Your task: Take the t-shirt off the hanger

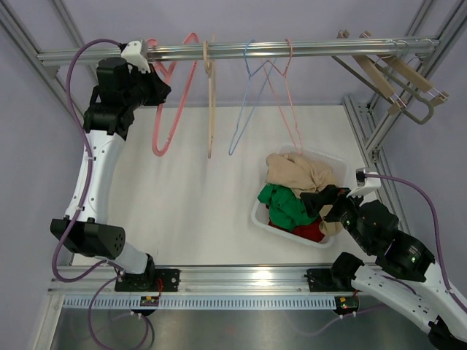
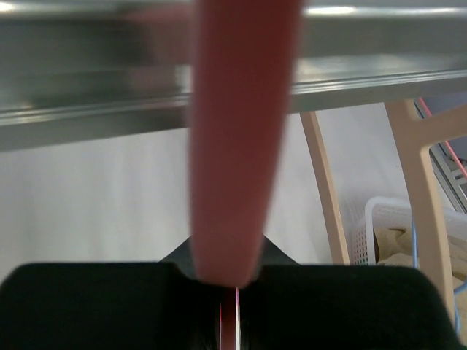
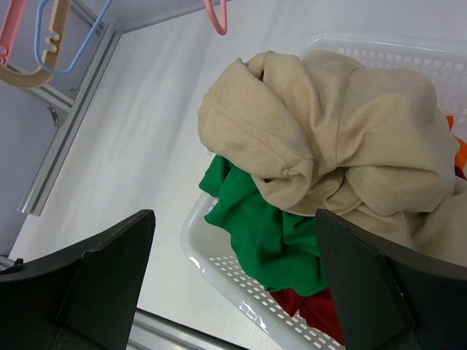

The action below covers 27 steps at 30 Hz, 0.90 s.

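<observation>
A thick pink hanger (image 1: 174, 109) hangs bare from the metal rail (image 1: 292, 49); no t-shirt is on it. My left gripper (image 1: 162, 82) is up at the rail, shut on the hanger near its hook. In the left wrist view the hanger (image 2: 241, 146) is a blurred pink bar running up from my closed gripper (image 2: 232, 292). A beige t-shirt (image 1: 299, 175) lies on top of green (image 1: 281, 204) and red (image 1: 306, 232) clothes in the white basket (image 1: 259, 217). My right gripper (image 1: 326, 200) is open and empty just above the basket's near side; the beige shirt (image 3: 328, 138) lies ahead of it (image 3: 233, 284).
A wooden hanger (image 1: 209, 102), a blue wire hanger (image 1: 244, 102) and a thin pink one (image 1: 288, 95) hang bare on the rail. More wooden hangers (image 1: 387, 73) hang at the far right. Aluminium frame posts stand at both sides.
</observation>
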Available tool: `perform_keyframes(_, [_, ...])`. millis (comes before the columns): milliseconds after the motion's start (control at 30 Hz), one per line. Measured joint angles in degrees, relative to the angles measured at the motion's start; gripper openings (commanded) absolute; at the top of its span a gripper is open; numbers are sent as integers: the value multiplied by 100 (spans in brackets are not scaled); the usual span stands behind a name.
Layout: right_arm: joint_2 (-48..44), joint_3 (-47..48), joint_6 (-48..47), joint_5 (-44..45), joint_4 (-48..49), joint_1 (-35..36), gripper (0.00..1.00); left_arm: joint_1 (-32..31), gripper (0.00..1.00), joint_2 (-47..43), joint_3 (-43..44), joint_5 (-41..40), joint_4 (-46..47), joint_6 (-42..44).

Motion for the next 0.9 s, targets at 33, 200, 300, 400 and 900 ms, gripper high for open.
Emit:
perform_keyframes(33, [0, -15, 2, -7, 15, 0, 100, 0, 0, -57, -133, 2, 140, 0])
perform_keyframes(200, [7, -55, 4, -114, 138, 0, 99, 9, 0, -597, -909, -28, 636, 4])
perform_keyframes(300, [28, -55, 4, -173, 212, 0, 100, 9, 12, -807, -1093, -76, 721, 2])
perform_keyframes(400, [39, -55, 13, -247, 251, 0, 100, 9, 23, -922, -1161, -109, 704, -4])
perform_keyframes(900, [39, 17, -46, -295, 251, 0, 99, 11, 79, -1228, -1434, -271, 260, -46])
